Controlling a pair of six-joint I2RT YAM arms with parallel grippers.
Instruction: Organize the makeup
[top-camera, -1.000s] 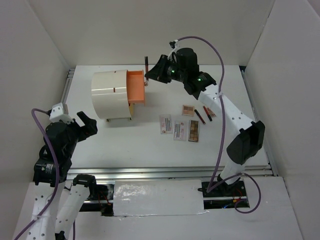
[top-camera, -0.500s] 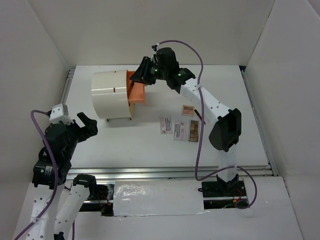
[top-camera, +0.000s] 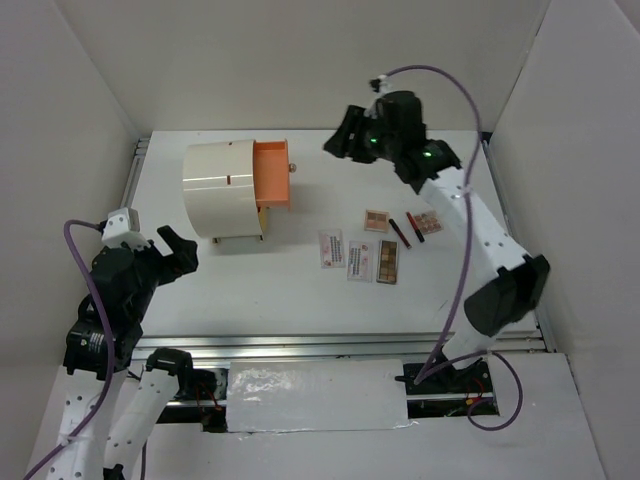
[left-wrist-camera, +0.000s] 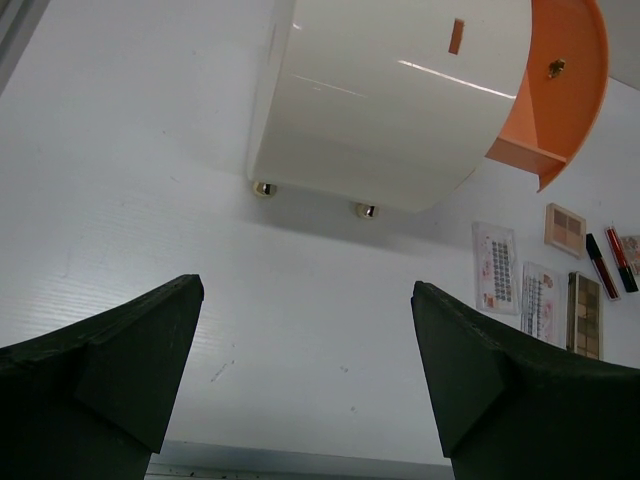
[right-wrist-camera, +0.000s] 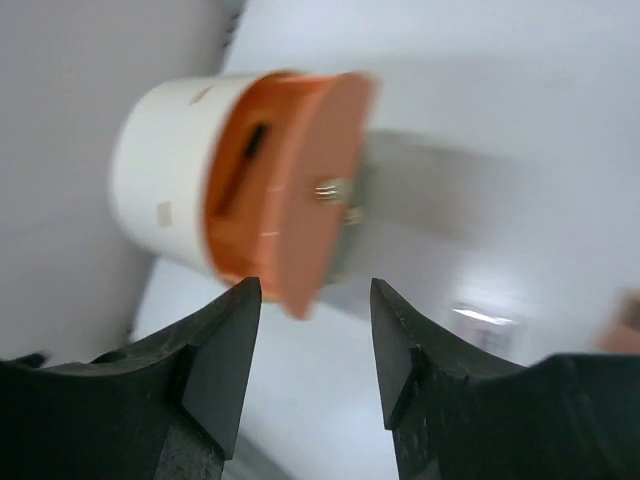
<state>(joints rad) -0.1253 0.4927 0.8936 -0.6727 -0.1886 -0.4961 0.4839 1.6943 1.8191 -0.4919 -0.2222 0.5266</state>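
Note:
The makeup lies right of centre on the table: two white-pink packets, a brown palette, two small compacts and two dark red sticks. The left wrist view shows them at its right edge, with the packets and the palette there. My right gripper is open and empty, held in the air right of the open orange drawer. In the blurred right wrist view a dark stick lies inside the drawer, beyond my gripper. My left gripper is open and empty at the near left.
The large cream cylindrical box stands at the back left on small gold feet, its drawer pulled out to the right. White walls enclose the table on three sides. A metal rail runs along the near edge.
My right gripper held a dark stick by the drawer, moved over the drawer, and has now drawn back to the right, open and empty. The left arm has barely moved.

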